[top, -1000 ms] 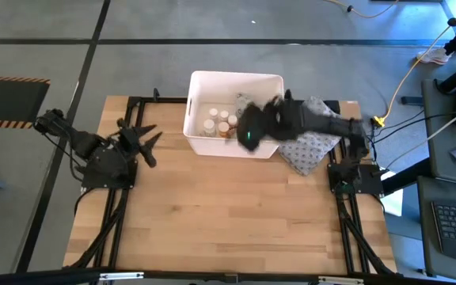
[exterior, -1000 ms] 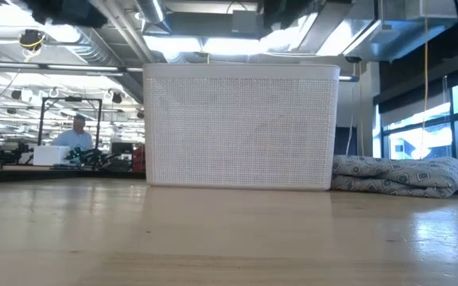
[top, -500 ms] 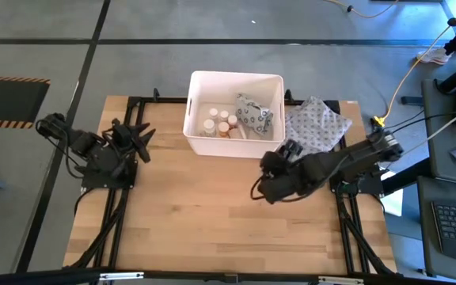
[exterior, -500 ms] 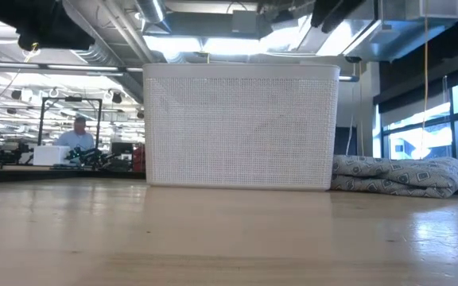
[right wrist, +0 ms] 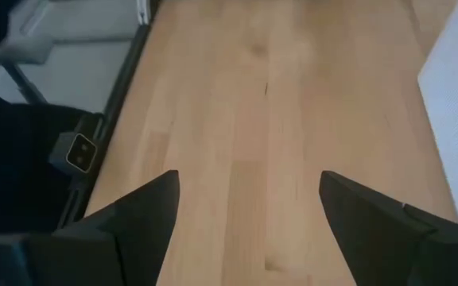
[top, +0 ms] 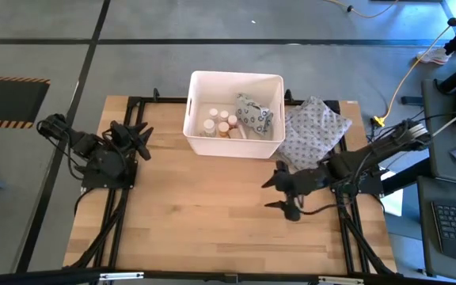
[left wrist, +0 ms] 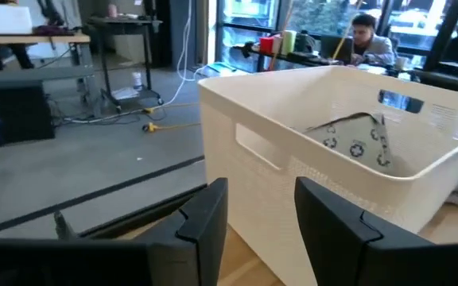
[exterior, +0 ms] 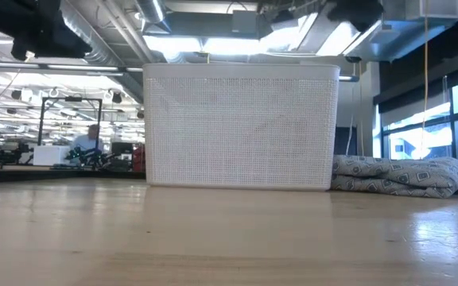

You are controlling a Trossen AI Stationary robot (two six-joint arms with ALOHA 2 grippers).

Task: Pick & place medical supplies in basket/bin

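high view: bin (top: 197, 81) w/ about 5 pill bottles (top: 219, 121), 1 dotted packet (top: 253, 116).

Two matte-black jointed arms with looping black cables; each tool (top: 282, 195) has two flat, wedge-shaped black fingers (right wrist: 137, 218).

Bare table (top: 212, 214) front; bin (top: 233, 115), pouch (top: 315, 131) block rear.

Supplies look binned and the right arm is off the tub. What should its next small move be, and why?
Probably retract the right gripper toward its base and park. Its jaws are open and empty over bare table; the pill bottles and dotted packet lie inside the white tub, with only the cloth pouch outside it.
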